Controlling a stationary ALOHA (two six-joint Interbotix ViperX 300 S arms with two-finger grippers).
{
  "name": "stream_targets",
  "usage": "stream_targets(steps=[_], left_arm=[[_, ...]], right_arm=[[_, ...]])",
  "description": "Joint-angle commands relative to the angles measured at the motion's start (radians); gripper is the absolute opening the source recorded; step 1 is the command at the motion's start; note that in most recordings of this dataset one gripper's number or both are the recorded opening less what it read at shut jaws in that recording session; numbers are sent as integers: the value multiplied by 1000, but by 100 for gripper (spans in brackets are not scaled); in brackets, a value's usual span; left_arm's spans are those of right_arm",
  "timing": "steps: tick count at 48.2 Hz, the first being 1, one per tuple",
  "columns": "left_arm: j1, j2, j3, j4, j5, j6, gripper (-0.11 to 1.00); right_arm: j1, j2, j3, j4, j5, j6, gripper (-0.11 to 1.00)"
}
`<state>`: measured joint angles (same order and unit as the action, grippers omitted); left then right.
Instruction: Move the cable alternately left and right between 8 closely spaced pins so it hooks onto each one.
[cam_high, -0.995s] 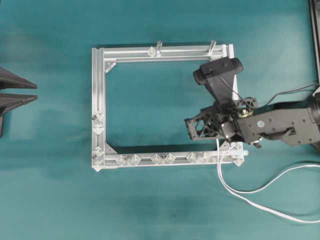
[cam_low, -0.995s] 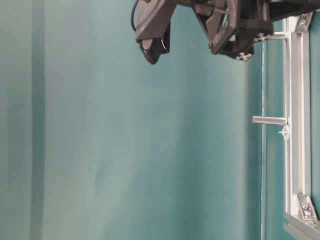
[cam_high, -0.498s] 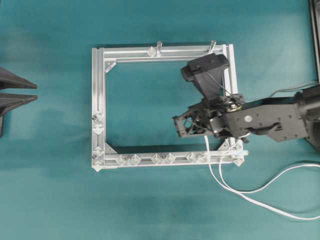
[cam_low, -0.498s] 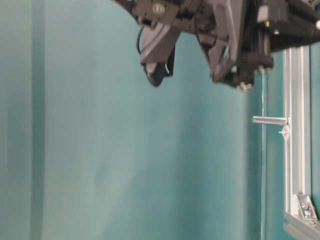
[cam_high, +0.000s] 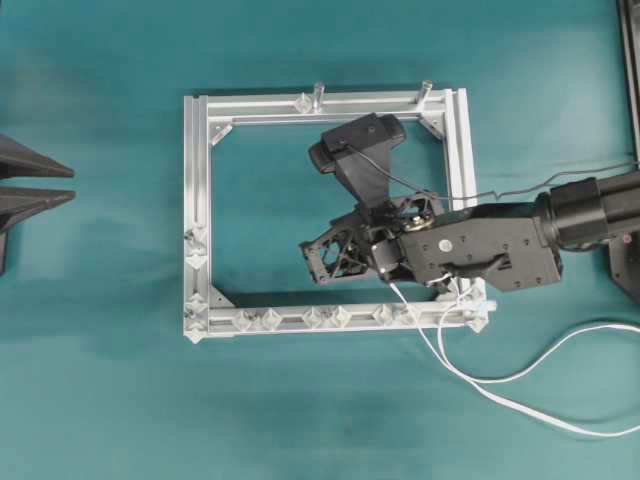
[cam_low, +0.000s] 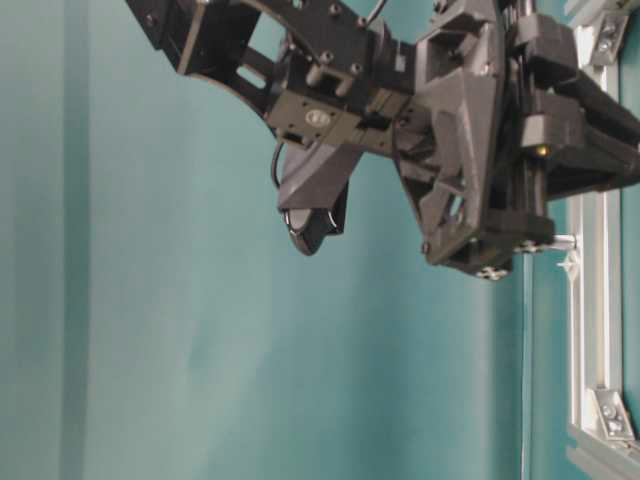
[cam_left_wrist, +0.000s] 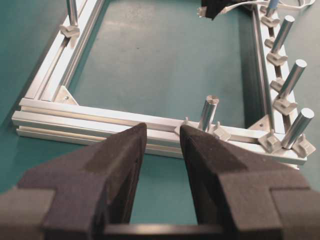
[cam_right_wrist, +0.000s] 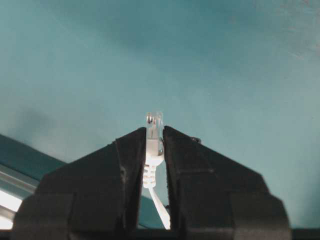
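Teal cloth covers the table (cam_high: 100, 400), and the aluminium frame (cam_high: 197, 200) lies flat on it so the pins (cam_high: 327, 317) along its lower rail stand free for weaving. Over the frame's lower right part, the right gripper (cam_right_wrist: 154, 150) pinches the cable (cam_high: 520, 385) just behind its clear plug (cam_right_wrist: 154, 122), probably to steer the tip exactly. At the table's left edge the left gripper (cam_left_wrist: 162, 142) waits with fingers spread, holding nothing
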<state>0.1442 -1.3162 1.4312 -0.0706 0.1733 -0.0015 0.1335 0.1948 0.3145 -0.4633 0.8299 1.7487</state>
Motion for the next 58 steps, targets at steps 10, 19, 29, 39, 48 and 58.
stream_targets(steps=[10, 19, 29, 39, 48, 58], left_arm=[[5, 8, -11, 3, -9, -6, 38], [5, 6, -11, 3, -11, -6, 38], [2, 6, -11, 3, -9, -6, 38], [2, 6, -12, 3, -9, -5, 38], [2, 8, -12, 3, -9, -5, 38], [2, 6, -14, 3, -8, -6, 38]], right_arm=[[43, -18, -26, 32, 11, 23, 13], [86, -18, -31, 38, 20, 80, 13], [127, -18, -48, 37, 54, 132, 13], [163, -18, -61, 38, 84, 173, 13], [184, -18, -64, 38, 86, 212, 13], [206, -18, -69, 38, 98, 222, 13]])
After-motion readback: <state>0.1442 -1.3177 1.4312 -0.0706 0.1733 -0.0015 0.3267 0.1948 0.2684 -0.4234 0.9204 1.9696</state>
